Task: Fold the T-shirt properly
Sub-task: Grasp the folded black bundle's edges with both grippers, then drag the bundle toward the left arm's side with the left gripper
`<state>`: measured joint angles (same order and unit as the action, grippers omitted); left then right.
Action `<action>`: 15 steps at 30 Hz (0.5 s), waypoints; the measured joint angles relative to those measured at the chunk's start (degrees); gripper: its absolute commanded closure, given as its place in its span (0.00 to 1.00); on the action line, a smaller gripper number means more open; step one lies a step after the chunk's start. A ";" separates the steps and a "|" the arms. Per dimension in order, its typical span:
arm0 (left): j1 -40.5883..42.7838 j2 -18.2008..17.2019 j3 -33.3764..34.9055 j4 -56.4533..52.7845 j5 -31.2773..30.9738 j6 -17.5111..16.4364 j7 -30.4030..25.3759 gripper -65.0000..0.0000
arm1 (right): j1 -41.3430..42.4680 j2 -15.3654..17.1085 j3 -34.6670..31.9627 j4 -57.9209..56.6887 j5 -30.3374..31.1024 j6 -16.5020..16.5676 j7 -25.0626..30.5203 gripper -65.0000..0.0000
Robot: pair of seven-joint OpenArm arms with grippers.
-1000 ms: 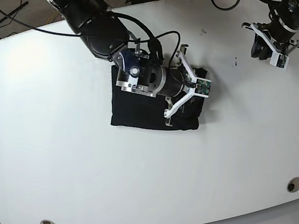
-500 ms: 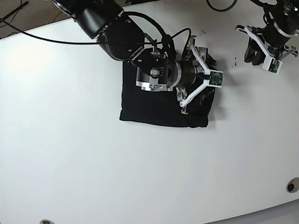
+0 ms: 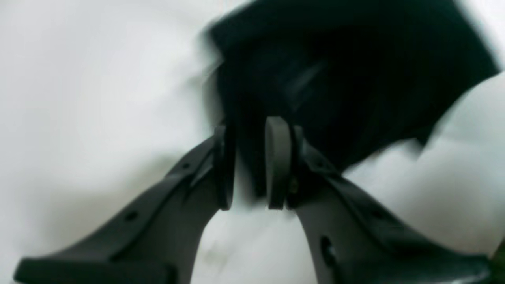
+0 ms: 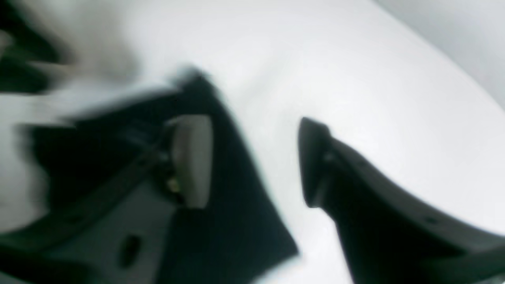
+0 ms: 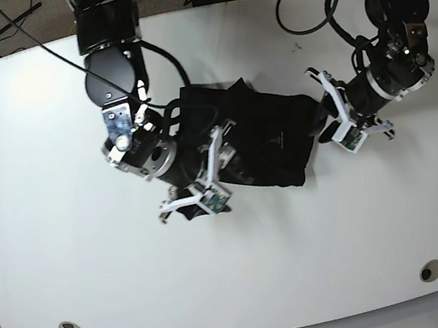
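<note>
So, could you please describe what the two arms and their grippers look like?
Both arms are glossy black with black cables looping over them. The right arm has a silver metal wrist section. Each gripper, right gripper and left gripper, has white-framed fingers and a small green circuit board. Up close, the fingers are dark, with lighter grey pads.

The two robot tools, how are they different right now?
The right tool has its fingers spread wide; the left tool has only a narrow gap. The right tool sits over the black T-shirt's edge; the left tool points at it from the white table. Both hold nothing.
</note>
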<state>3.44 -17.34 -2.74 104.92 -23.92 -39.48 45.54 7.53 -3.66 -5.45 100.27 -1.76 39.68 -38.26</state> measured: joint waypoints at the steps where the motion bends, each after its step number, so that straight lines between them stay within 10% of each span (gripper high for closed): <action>1: -0.61 0.68 1.25 0.02 0.00 -0.02 -0.17 0.81 | 0.33 1.42 1.55 -0.76 1.25 -0.26 -0.26 0.69; 15: -5.09 14.84 11.45 -8.50 17.51 -0.50 -1.14 0.81 | -2.45 8.59 3.87 -12.15 10.14 -0.50 2.89 0.74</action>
<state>-1.65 -2.50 8.71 96.42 -6.42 -39.99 44.40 5.08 4.93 -1.58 88.12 8.38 39.18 -35.38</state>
